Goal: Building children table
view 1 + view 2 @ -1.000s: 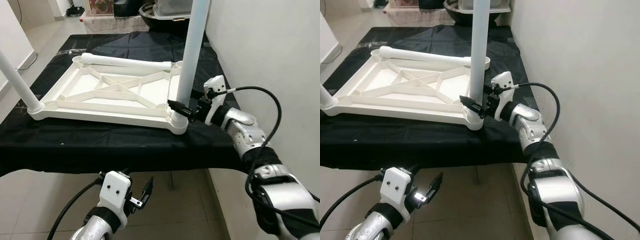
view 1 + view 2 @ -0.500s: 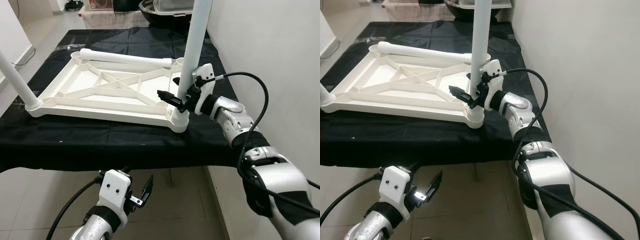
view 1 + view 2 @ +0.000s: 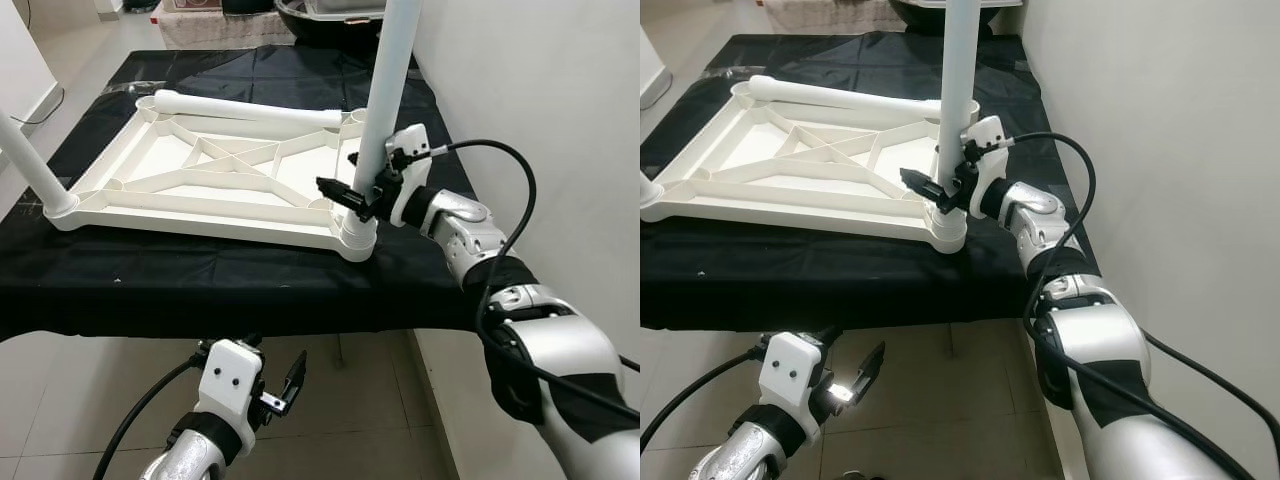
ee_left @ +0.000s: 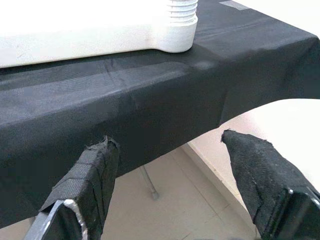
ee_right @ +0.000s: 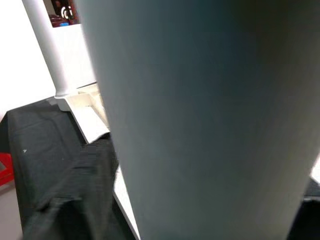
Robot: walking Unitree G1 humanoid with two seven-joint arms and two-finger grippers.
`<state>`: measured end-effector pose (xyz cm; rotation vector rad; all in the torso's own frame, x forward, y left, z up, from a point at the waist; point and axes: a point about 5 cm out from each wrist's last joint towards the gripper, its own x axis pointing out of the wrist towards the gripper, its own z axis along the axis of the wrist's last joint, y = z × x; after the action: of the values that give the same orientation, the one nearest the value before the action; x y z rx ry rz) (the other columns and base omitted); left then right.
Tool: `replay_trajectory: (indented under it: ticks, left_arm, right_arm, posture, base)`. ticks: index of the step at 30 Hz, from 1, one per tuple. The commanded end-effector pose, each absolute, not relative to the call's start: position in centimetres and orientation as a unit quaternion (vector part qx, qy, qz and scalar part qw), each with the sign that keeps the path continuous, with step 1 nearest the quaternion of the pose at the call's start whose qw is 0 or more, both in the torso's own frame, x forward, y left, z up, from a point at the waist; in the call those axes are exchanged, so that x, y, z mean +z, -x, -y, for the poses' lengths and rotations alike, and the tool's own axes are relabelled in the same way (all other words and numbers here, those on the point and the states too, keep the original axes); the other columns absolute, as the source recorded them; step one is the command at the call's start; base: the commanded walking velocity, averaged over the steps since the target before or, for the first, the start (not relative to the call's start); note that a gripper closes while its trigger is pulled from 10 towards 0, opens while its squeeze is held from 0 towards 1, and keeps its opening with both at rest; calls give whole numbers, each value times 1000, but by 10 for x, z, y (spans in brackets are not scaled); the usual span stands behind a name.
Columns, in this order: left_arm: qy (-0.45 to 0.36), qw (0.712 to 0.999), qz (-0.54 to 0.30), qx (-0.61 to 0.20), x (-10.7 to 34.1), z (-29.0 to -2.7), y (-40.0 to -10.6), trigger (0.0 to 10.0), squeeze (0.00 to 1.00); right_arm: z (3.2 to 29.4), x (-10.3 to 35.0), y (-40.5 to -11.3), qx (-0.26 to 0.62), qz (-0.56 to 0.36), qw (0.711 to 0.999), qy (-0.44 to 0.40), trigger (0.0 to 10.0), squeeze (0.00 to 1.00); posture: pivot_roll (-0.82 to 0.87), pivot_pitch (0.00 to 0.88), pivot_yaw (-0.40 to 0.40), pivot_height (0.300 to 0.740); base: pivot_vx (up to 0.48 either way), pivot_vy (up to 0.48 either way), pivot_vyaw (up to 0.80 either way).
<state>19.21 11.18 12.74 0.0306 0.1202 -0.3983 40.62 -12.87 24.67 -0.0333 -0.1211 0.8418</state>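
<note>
Fingers of right gripper (image 3: pixel 352 196) now astride upright white leg (image 3: pixel 385 95), closed in from beside it; leg seated in upturned tabletop (image 3: pixel 200 185) corner socket, ready for twisting. Left gripper (image 4: pixel 175 170) spread, holding nothing, below table edge.

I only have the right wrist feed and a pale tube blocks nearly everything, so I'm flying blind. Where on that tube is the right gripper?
Observer: The right gripper straddles the upright white leg low down, just above the corner socket of the upturned tabletop.
Operator: Are other legs fitted?
Observer: One more stands at the near left corner; another lies loose along the far edge.
Operator: What's the left arm doing?
Observer: The left gripper hangs open below the black-draped table edge, touching nothing.
</note>
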Motion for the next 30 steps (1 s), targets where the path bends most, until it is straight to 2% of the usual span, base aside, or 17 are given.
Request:
replay_trajectory:
  ticks: [1,16,19,21,25,26,28,29,30]
  left_arm:
    - [-20,978,-68,-198,125,-112,-190,10000,0]
    - [-20,977,-70,-199,124,-112,-191,10000,0]
    - [-18,977,-69,-201,124,-111,-192,10000,0]
    - [-18,977,-69,-201,124,-111,-192,10000,0]
    - [-18,977,-68,-202,124,-110,-193,10000,0]
    - [-18,977,-68,-202,124,-110,-193,10000,0]
    - [-18,977,-67,-203,124,-110,-193,10000,0]
    - [-18,977,-67,-203,124,-110,-193,10000,0]
    - [-18,977,-67,-203,124,-110,-194,10000,0]
  right_arm:
    - [127,250,-407,408,65,911,20,0,0]
    - [121,241,-405,411,64,909,22,0,0]
    - [119,226,-406,369,48,928,23,0,0]
    - [119,226,-406,369,48,928,23,0,0]
    - [130,202,-412,189,15,981,41,0,0]
    - [130,202,-412,189,15,981,41,0,0]
    - [142,196,-413,62,5,997,45,0,0]
    - [142,196,-413,62,5,997,45,0,0]
    - [145,193,-413,-1,0,1000,28,0,0]
  posture:
    - [188,197,-40,740]
    - [182,197,-39,740]
    - [178,193,-42,740]
    - [178,193,-42,740]
    - [171,182,-41,740]
    - [171,182,-41,740]
    - [170,180,-43,740]
    - [170,180,-43,740]
    - [169,174,-42,740]
  base:
    - [0,0,0]
    - [0,0,0]
    - [0,0,0]
    - [0,0,0]
    - [0,0,0]
    - [0,0,0]
    - [0,0,0]
    - [0,0,0]
    - [0,0,0]
